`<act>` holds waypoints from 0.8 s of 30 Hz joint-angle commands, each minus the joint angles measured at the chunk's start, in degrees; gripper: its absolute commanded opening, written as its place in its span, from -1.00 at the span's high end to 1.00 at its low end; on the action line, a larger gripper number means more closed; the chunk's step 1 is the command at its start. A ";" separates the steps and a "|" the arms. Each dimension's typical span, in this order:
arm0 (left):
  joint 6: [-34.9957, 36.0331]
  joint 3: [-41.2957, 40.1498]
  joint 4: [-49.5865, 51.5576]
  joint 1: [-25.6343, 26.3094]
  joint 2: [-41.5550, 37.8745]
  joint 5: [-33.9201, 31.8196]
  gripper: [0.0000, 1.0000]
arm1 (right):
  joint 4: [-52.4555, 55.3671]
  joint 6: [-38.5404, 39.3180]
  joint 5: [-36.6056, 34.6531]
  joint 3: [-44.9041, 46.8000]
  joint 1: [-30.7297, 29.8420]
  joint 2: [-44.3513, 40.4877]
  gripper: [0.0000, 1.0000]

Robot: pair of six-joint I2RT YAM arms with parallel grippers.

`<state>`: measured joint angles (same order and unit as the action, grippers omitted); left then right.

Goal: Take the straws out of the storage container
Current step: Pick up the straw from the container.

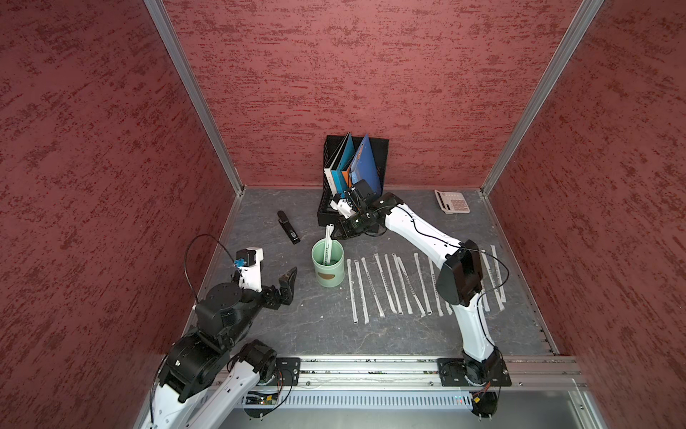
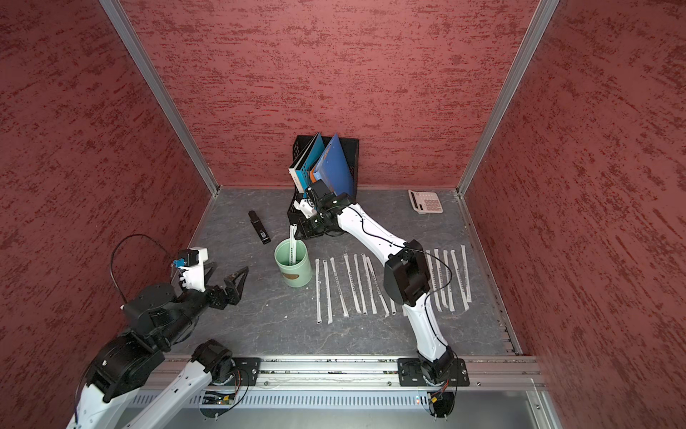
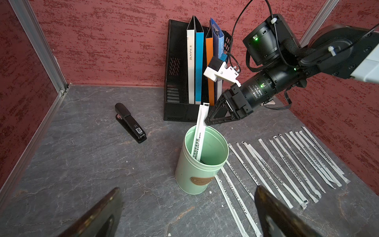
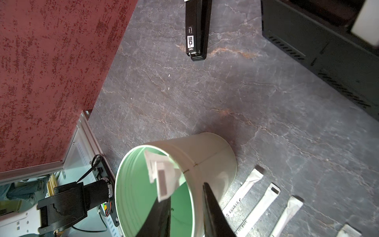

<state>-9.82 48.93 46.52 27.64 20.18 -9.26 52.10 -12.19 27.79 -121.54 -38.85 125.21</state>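
2 straws lean in cup, right gripper narrowly parted beside them, left gripper spread empty

"RAV" on white folder, "50" on black stapler

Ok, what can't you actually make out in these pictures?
- Right gripper: whether it grips the upright straws; the straw tips are blurred in the right wrist view.
- Laid-out straws: some are hidden under the right arm in both top views.
- Keypad device at the back: too small in both top views to identify.
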 commanded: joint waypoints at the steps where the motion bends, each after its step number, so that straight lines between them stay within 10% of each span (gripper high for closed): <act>1: -0.28 -0.41 -0.18 -0.22 -0.41 0.29 -0.99 | -0.40 -0.46 0.22 -2.58 0.17 1.26 0.51; 24: -0.23 -0.49 -0.27 -0.23 -0.16 0.64 -0.99 | -1.38 -1.39 2.65 -4.74 0.20 0.91 0.94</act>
<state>-9.82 48.90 46.52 27.64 20.18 -9.13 51.22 -13.91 29.85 -124.90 -38.85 128.03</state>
